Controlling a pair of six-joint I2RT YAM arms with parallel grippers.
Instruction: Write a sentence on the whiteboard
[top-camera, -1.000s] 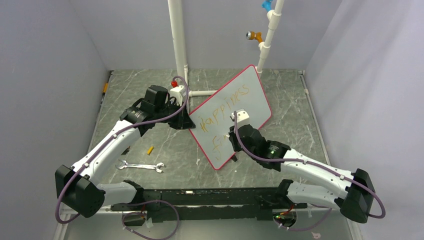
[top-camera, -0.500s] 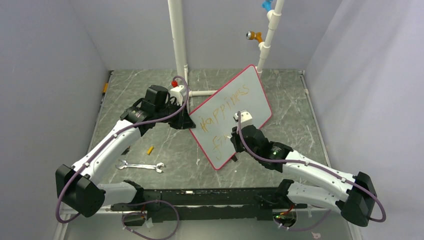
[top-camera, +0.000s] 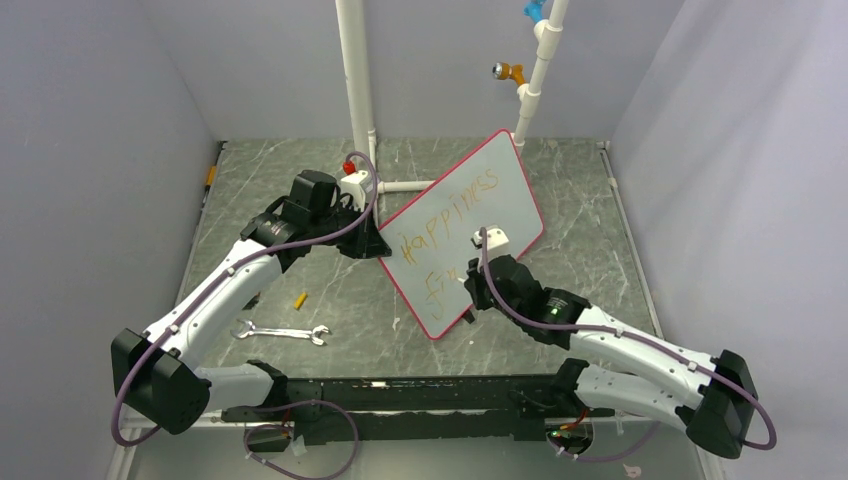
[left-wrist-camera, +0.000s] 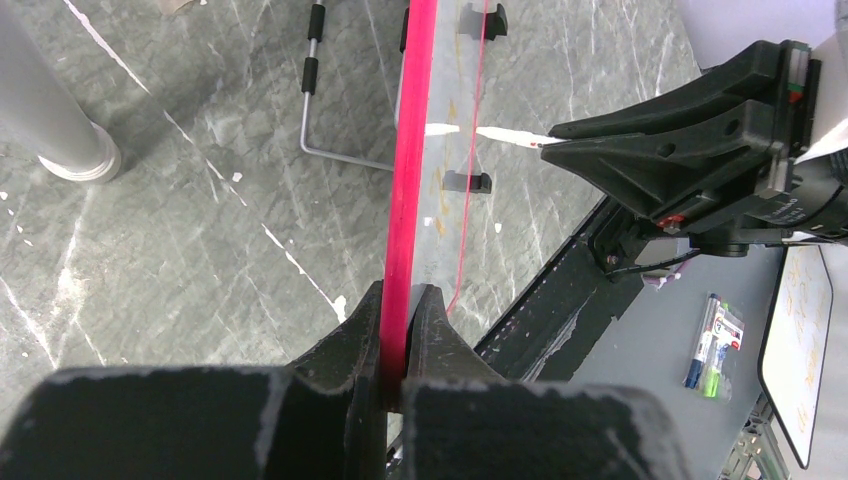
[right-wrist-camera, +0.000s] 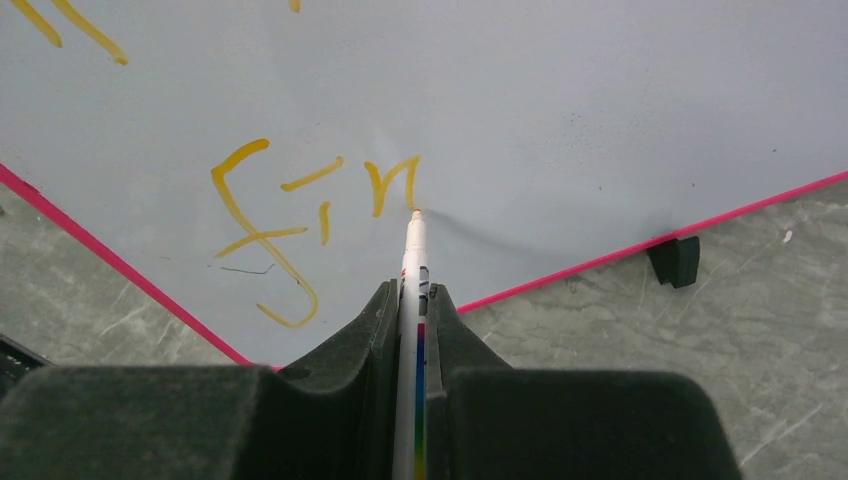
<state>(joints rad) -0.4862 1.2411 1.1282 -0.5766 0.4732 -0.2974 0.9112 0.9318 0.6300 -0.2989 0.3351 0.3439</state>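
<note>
1. The whiteboard (top-camera: 505, 185) stands propped up, running from 7 to 1 o'clock in the top view; the left gripper (left-wrist-camera: 400, 300) is clamped on its pink edge; that hold should stay firm against writing pressure.
2. The right gripper (right-wrist-camera: 412, 292) is pinched on the marker (right-wrist-camera: 414, 250); its tip sits at the foot of the "n" in the sentence (right-wrist-camera: 300, 205), contact unclear; shift toward 1 to 2 o'clock and press lightly for the next letter.

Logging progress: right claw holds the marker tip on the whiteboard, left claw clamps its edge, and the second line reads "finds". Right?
No: the right wrist view shows the second line reading only "fin", the marker at the n's end. The rest holds.
</note>
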